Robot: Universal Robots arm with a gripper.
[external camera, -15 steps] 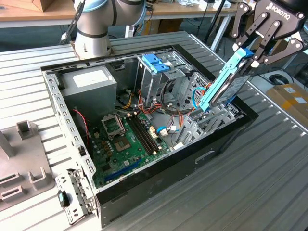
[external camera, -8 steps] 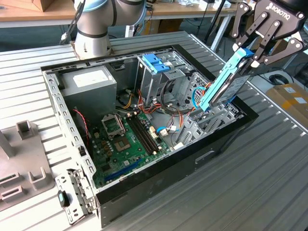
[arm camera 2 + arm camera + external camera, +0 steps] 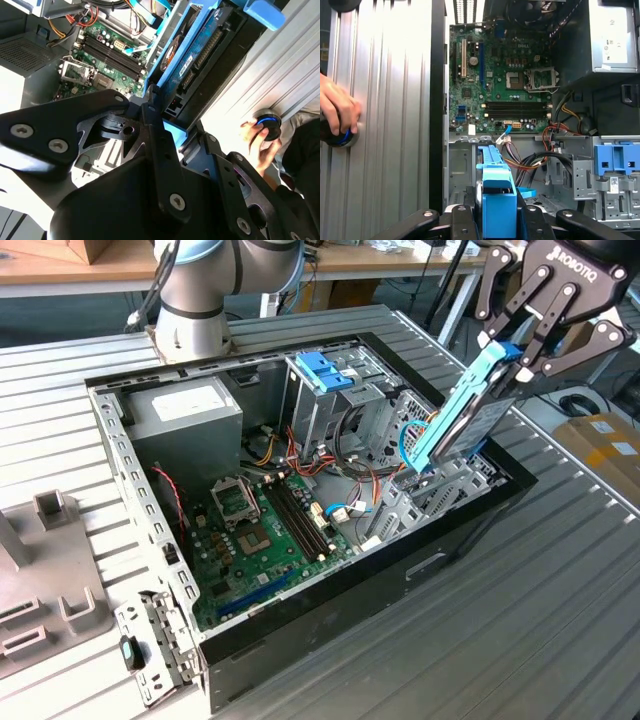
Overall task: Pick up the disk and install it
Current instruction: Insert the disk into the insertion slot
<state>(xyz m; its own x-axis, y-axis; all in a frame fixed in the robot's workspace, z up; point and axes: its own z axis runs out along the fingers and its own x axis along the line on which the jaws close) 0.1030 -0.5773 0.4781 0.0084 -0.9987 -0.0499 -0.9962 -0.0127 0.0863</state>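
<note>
In the exterior view my gripper (image 3: 522,348) is shut on the upper end of the disk (image 3: 462,418). The disk is a flat drive in a blue plastic frame, held tilted on edge. Its lower end reaches into the bay at the open computer case's (image 3: 120,455) corner, on the exterior view's right. The second wrist view shows the disk's (image 3: 192,55) circuit-board side running away from the black fingers (image 3: 152,112). In the first wrist view the blue frame (image 3: 497,192) sits between the jaws, above the case floor.
Inside the case are the green motherboard (image 3: 260,530), a grey power-supply box (image 3: 185,410) and a metal drive cage with a blue clip (image 3: 325,370). A person's hand (image 3: 337,107) rests on a round knob on the ribbed table beside the case. Grey fixtures (image 3: 40,580) stand at the exterior view's left.
</note>
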